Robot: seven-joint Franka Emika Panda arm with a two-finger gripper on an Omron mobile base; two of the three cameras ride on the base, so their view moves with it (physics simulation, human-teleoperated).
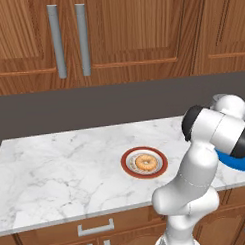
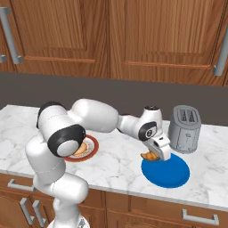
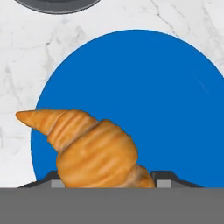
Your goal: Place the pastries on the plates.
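Observation:
The golden-brown ring doughnut (image 1: 145,162) lies in the middle of the white plate with the red-brown rim (image 1: 129,155). In the right base view this plate (image 2: 92,147) and the doughnut (image 2: 82,149) peek out from behind my arm's elbow. My gripper (image 2: 156,153) is shut on the orange-brown croissant-shaped pastry (image 2: 148,156), which hangs just above the left part of the blue plate (image 2: 169,173). In the hand view the pastry (image 3: 94,148) sits between the fingertips (image 3: 164,178) over the blue plate (image 3: 148,83). Whether it touches the plate I cannot tell.
A silver toaster (image 2: 184,129) stands just behind the blue plate; its dark base (image 3: 54,5) shows at the top of the hand view. White marble counter (image 1: 61,166) stretches to the left, under wooden wall cabinets (image 1: 116,34). The counter's front edge lies close to the blue plate (image 1: 242,164).

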